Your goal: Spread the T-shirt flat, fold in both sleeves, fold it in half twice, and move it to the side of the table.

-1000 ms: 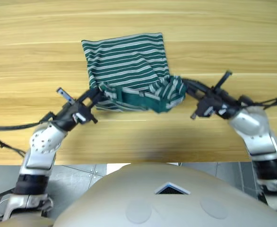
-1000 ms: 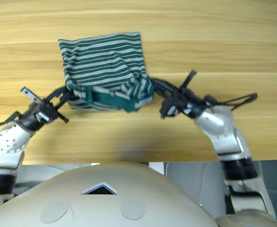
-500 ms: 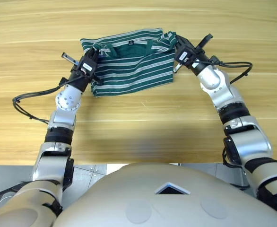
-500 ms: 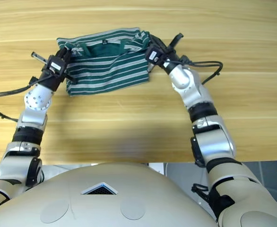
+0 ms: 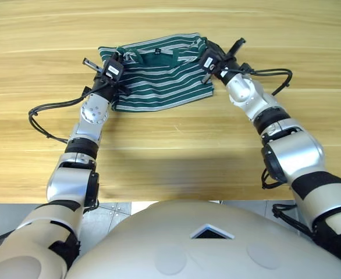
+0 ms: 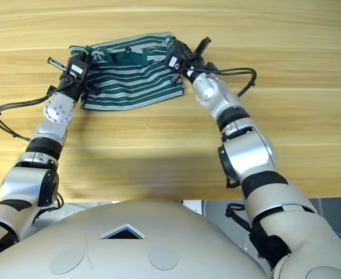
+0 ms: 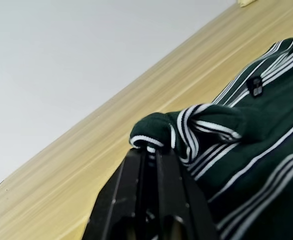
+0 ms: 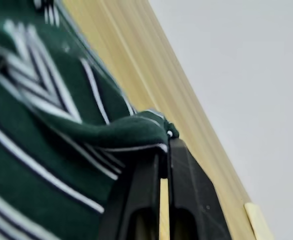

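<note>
The green T-shirt [image 5: 159, 81] with white stripes lies folded into a low rectangle at the far middle of the wooden table [image 5: 170, 151]. My left gripper [image 5: 117, 58] is shut on the shirt's far left corner, and a bunched hem [image 7: 186, 131] sits pinched between its black fingers [image 7: 149, 180]. At the far right corner my right gripper [image 5: 208, 53] is shut on the fabric too, with a rolled edge [image 8: 136, 131] clamped at its fingertips. Both arms stretch far forward over the table.
Bare wood surrounds the shirt on all sides. Black cables [image 5: 48, 110] loop from the left arm over the table, and more cables [image 5: 275, 75] hang by the right wrist. The table's near edge [image 5: 170, 200] runs just ahead of my body.
Both grippers carried the shirt's near edge up and over to the far edge, folding it in half. Since half a second ago they have settled slightly lower onto the far corners.
</note>
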`<act>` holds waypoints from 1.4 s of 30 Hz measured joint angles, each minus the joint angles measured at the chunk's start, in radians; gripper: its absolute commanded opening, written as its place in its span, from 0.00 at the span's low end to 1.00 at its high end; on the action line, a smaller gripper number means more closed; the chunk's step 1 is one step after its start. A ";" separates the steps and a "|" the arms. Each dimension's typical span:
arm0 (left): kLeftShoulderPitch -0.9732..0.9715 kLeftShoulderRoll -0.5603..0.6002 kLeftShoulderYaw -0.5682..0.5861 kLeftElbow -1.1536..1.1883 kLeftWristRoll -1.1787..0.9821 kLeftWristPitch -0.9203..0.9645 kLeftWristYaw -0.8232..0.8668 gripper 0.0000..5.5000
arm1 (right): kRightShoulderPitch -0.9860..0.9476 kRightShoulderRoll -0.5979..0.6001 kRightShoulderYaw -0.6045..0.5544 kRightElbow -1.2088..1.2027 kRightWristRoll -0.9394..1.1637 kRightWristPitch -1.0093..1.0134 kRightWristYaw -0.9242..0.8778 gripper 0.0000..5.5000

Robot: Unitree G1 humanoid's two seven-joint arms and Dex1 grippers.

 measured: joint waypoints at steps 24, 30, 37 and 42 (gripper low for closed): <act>-0.191 -0.029 0.142 0.307 -0.115 0.184 0.159 0.57 | -0.055 0.063 0.104 -0.002 -0.082 0.039 -0.137 0.57; -0.178 -0.007 0.220 0.348 -0.184 0.225 0.213 0.57 | 0.062 0.105 0.319 -0.224 -0.273 -0.013 -0.158 0.57; -0.179 -0.051 0.262 0.349 -0.228 0.227 0.236 0.57 | 0.016 0.173 0.425 -0.142 -0.365 0.089 -0.142 0.57; -0.186 -0.073 0.290 0.351 -0.253 0.225 0.266 0.57 | -0.038 0.134 0.509 -0.131 -0.432 0.079 -0.124 0.57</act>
